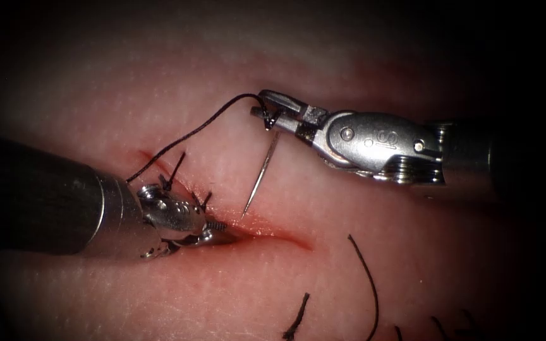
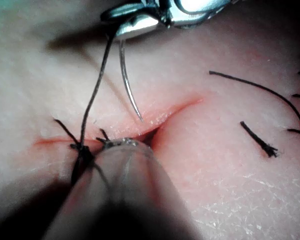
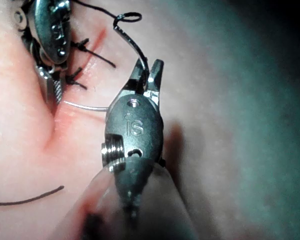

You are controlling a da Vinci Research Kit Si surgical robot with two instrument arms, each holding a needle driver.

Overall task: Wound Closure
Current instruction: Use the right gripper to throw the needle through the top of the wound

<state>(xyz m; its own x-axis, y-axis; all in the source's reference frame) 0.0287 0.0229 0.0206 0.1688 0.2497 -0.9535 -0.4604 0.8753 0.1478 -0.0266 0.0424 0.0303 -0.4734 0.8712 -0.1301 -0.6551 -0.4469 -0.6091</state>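
My right tool (image 1: 266, 113) comes in from the right, its jaws shut on the curved needle (image 1: 260, 173) near its tail. The needle points down, its tip just over the upper lip of the cut (image 1: 285, 240) and outside the tissue. Black thread (image 1: 191, 132) arcs from the needle's tail down-left past the knotted stitches (image 1: 175, 167) at the cut's left part to behind my left tool's shaft. My left tool (image 1: 221, 231) lies at the cut just left of the needle tip, jaws slightly open, tips on the lip. The left wrist view has the needle (image 2: 127, 85) hanging over the cut; the right wrist view shows my right jaws (image 3: 147, 75).
Cut ends of black thread (image 1: 368, 278) lie loose on the tissue below and right of the cut, with a frayed short piece (image 1: 297, 316) near the lower edge. Red fluid lines the cut. The left tool's thick shaft (image 1: 39, 202) covers the tissue at the left.
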